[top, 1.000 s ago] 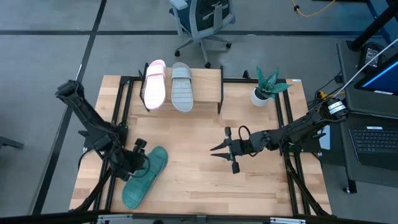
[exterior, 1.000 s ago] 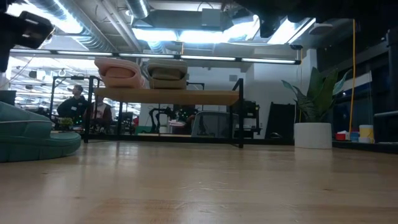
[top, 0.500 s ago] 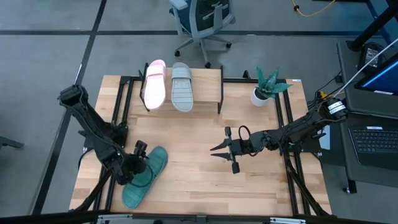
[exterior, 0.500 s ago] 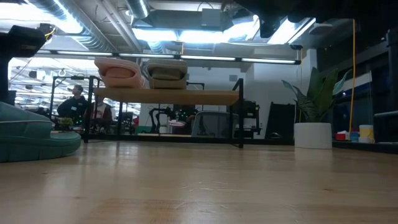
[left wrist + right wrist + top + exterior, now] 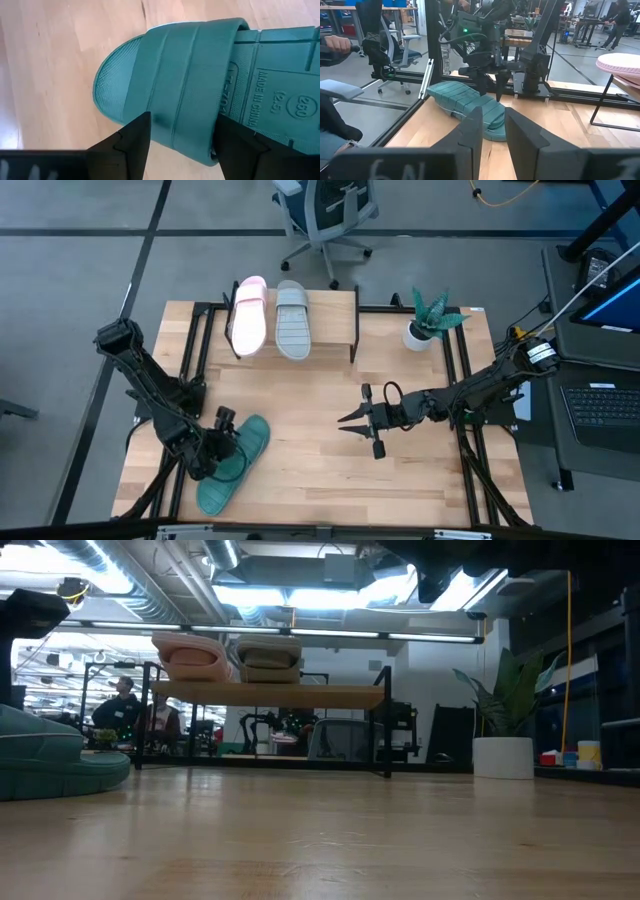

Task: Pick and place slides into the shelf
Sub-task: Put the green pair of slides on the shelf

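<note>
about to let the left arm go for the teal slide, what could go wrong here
The left gripper straddles only the teal slide's strap near the toe, so the long heel end may sag or swing when lifted. On the shelf, the pink slide and grey slide leave only the right end free; a crooked placement could nudge the grey one.

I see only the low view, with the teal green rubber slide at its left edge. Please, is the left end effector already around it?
Observer: Yes. The left end effector is open, with one finger on each side of the teal green rubber slide's strap.
Operator: How does the slide lie?
Observer: Slantwise, near the front left corner of the wooden table.
Operator: And the right arm?
Observer: The right end effector hovers above the table's middle, open and holding nothing.
</note>
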You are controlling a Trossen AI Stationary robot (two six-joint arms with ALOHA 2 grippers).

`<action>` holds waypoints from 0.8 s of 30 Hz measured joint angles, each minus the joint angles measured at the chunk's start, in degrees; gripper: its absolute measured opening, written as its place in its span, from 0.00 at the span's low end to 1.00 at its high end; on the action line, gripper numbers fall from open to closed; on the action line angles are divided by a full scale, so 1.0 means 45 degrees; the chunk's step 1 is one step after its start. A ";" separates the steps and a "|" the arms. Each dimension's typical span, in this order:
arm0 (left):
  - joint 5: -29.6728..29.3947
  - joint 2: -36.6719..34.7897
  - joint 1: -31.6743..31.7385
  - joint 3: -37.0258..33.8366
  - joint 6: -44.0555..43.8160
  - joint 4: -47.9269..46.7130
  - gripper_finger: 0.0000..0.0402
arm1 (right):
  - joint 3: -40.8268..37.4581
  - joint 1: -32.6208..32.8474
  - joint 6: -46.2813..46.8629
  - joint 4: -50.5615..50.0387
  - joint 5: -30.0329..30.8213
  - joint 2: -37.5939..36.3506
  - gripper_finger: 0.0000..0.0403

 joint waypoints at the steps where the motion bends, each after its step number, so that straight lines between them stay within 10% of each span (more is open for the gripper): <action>1: -0.0003 0.0000 0.0000 0.0005 -0.0215 -0.0147 0.47 | 0.0000 0.0000 0.0000 0.0000 0.0000 0.0000 0.21; 24: -0.0039 0.0024 0.0019 -0.0073 -0.0163 0.0740 0.47 | 0.0000 0.0000 0.0343 0.0000 0.0005 0.0000 0.21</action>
